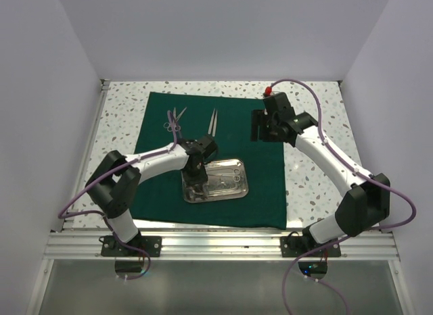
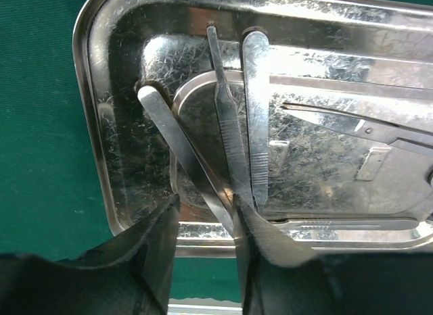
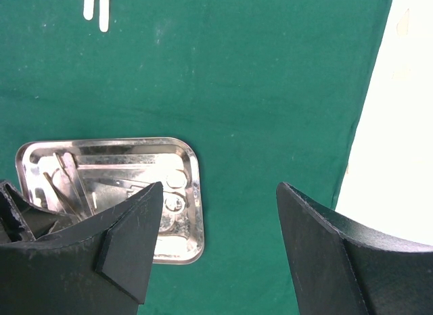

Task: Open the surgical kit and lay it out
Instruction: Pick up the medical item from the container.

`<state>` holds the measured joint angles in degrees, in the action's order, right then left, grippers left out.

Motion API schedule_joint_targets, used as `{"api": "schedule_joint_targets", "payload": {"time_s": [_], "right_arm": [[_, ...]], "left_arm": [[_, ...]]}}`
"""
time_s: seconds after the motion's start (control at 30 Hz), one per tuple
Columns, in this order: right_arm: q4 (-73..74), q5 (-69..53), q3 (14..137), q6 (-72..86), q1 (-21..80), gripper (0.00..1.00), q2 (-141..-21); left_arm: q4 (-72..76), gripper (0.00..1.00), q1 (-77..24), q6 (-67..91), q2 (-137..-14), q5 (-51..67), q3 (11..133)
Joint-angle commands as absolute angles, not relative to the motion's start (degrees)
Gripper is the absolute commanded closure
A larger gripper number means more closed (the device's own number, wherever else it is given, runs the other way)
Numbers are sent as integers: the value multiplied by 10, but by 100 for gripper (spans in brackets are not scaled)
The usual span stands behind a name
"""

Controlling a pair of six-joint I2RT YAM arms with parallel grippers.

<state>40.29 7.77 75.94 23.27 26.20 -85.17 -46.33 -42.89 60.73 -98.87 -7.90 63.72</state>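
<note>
In the steel tray [image 2: 96, 132], left fingers [image 2: 145, 261] astride slim tweezers [image 2: 179, 147].

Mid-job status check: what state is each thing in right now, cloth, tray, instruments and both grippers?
Green cloth: unfolded, flat on the table.
Steel tray: upright on the cloth, holding instruments.
Tray instruments: lying loose inside, not laid out.
Scissors: laid on the cloth, beyond the tray.
Tweezers: laid on the cloth, apart from the scissors.
Left gripper: in the tray, jaws narrowed around instrument ends; grip unclear.
Right gripper: open, empty, above the cloth.
</note>
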Motion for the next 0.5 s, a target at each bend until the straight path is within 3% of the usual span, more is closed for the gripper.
{"api": "schedule_joint_targets", "payload": {"time_s": [0.0,0.13,0.33,0.47], "right_arm": [[404,74,771,227,263,28,-853],[400,73,766,227,263,28,-856],[403,78,773,223,263,29,-860],[403,83,773,221,263,29,-855]], "left_arm": [[-461,60,-431,616,-991,-87,633],[-454,69,-431,616,-998,-83,625],[-453,97,-431,613,-997,-77,626],[-488,100,-430,605,-983,-86,648]]}}
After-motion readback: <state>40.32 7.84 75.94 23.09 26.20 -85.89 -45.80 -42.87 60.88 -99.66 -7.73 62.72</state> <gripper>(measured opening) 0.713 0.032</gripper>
